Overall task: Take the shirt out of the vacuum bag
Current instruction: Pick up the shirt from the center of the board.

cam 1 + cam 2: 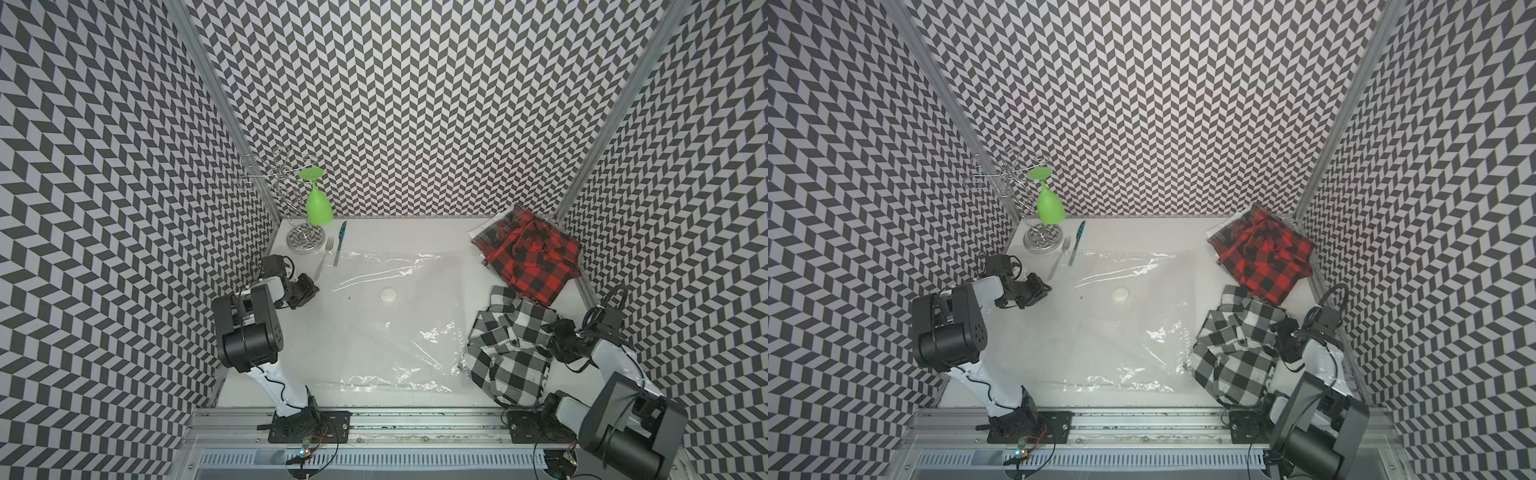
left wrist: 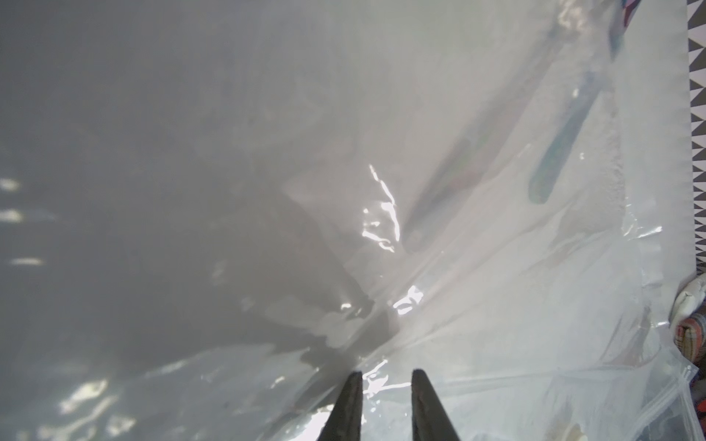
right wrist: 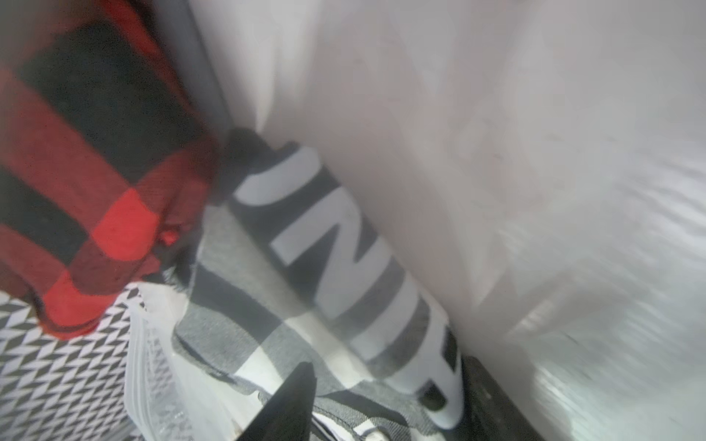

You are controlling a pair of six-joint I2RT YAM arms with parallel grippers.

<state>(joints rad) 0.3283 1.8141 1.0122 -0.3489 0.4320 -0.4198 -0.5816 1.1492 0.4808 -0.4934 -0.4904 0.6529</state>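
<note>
**Shirt lies outside the vacuum bag**

We see the vacuum bag [image 1: 395, 328] spread flat over the middle of the table [image 1: 415, 237], its white cap [image 1: 389, 294] facing up. The black-and-white shirt [image 1: 509, 353] is crumpled outside it, at 4 o'clock on the table, with its edge right against the bag's 3 o'clock side.

The left gripper [image 1: 307, 291] sits at the bag's 9 o'clock edge. In the left wrist view its jaws [image 2: 386, 376] stand narrow, with the bag's film under their tips and creases running out from that spot.

The right gripper [image 1: 559, 340] is at the shirt's 3 o'clock side. In the right wrist view its jaws [image 3: 387, 366] stand wide apart over the cloth.

A red shirt [image 1: 530, 257] lies at 2 o'clock. A fork [image 1: 324, 257] and a knife [image 1: 340, 245] lie at 11 o'clock, at the bag's far corner.
</note>
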